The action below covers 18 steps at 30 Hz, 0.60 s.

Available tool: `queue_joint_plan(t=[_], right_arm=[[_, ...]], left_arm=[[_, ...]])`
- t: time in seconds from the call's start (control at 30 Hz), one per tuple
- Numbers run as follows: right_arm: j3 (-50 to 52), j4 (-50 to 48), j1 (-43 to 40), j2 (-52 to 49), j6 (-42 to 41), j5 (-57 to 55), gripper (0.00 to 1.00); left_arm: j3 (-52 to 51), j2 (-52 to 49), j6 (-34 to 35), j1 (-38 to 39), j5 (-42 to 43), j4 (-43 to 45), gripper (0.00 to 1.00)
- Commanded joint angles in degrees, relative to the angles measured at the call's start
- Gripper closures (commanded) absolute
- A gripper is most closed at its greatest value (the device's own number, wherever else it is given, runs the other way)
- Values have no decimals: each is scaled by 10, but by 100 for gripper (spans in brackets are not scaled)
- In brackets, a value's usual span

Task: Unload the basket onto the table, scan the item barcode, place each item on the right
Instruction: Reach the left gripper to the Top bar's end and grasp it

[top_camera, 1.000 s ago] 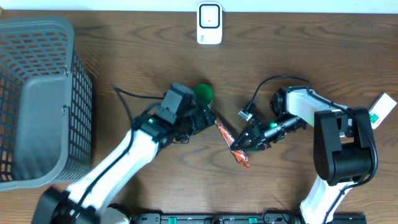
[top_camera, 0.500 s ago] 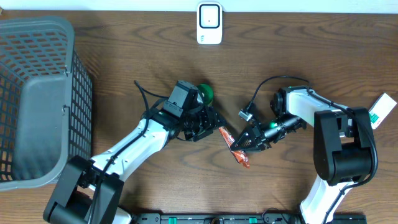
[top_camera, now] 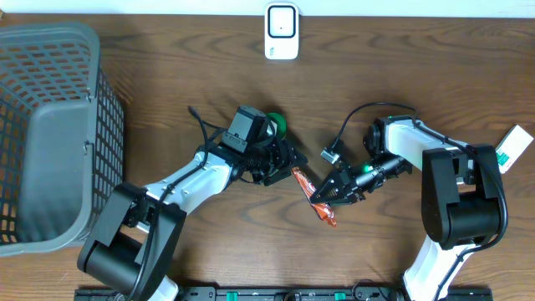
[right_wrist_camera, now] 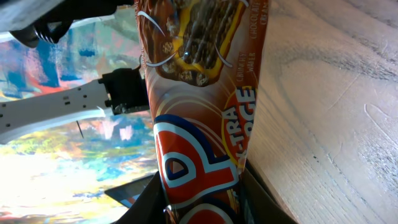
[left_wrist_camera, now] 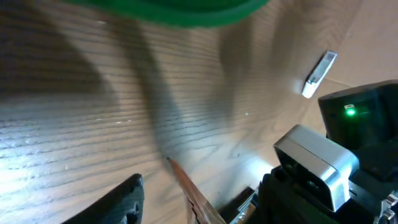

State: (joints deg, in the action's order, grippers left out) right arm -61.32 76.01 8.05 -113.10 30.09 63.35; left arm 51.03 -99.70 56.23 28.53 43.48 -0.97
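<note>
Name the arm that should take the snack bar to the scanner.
Left. The right gripper is shut on the snack bar, while the left gripper is closing around the bar's other tip to take it over. The scanner sits at the table's far edge.

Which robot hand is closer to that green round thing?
Left. The left hand sits right beside the green round thing; the right hand is farther off, gripping the snack wrapper.
</note>
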Motion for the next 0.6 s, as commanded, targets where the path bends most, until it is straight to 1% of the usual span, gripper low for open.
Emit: queue_joint_plan(t=[0.0, 0.1, 0.17, 0.27, 0.47, 0.57], right_arm=[[0, 1, -1, -5, -2, 12, 88], [0, 1, -1, -5, -2, 12, 88], [0, 1, -1, -5, -2, 12, 88], [0, 1, -1, -5, -2, 12, 88], [0, 1, -1, -5, -2, 12, 87], [0, 1, -1, -5, -2, 12, 87]], left_arm=[[-5, -8, 16, -2, 26, 7, 49], [-5, -8, 23, -2, 38, 17, 59], [-5, -8, 31, -2, 37, 17, 68], [-5, -8, 31, -2, 39, 17, 73], [-5, -8, 31, -2, 52, 17, 87], [-5, -8, 30, -2, 52, 17, 90]])
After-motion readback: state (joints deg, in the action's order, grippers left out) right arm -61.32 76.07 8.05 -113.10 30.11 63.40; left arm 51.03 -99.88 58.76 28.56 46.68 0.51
